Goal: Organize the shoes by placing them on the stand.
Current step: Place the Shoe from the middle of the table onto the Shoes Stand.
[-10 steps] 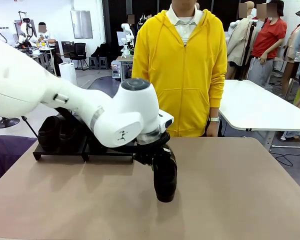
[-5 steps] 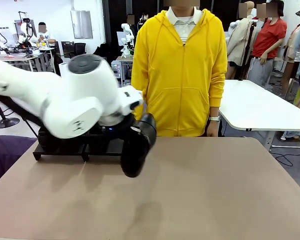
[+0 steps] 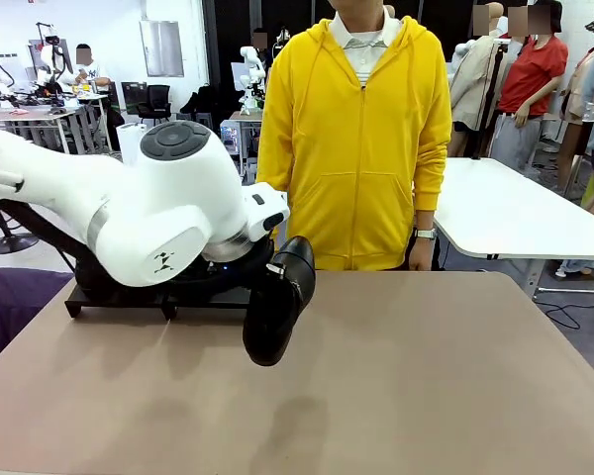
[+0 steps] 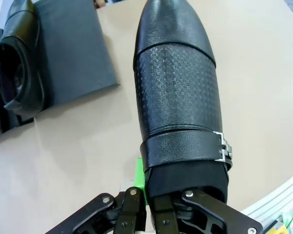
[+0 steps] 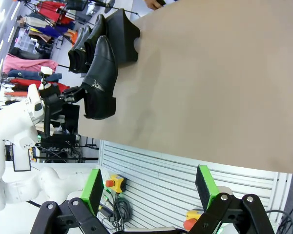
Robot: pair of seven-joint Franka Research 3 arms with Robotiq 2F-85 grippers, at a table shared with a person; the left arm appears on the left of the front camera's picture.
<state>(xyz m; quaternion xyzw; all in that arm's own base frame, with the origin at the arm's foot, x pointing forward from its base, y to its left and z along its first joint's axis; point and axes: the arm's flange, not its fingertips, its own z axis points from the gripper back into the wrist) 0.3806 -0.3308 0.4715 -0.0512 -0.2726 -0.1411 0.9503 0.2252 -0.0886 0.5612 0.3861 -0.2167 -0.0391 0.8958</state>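
Note:
My left gripper (image 3: 260, 273) is shut on the heel end of a black glossy shoe (image 3: 275, 302), which hangs with its toe toward the far edge, above the tan table just right of the stand (image 3: 119, 308). In the left wrist view the held shoe (image 4: 178, 97) runs away from my left gripper (image 4: 151, 197), and a green pad (image 4: 140, 171) presses its side. The stand's free black panel (image 4: 73, 53) lies beyond, with other shoes (image 4: 19, 63) on its left part. My right gripper (image 5: 149, 190) is open and holds nothing, far from the held shoe (image 5: 100, 83) and the stand (image 5: 123, 29).
A person in a yellow hoodie (image 3: 361, 139) stands at the far edge of the table (image 3: 455, 376), hands down. My left arm's big white elbow (image 3: 168, 208) hides much of the stand in the front view. The table's right half is bare.
My left arm has swung the held shoe from the table's middle up and to the left, toward the stand. In the last half second it has barely shifted. The right gripper stayed open.

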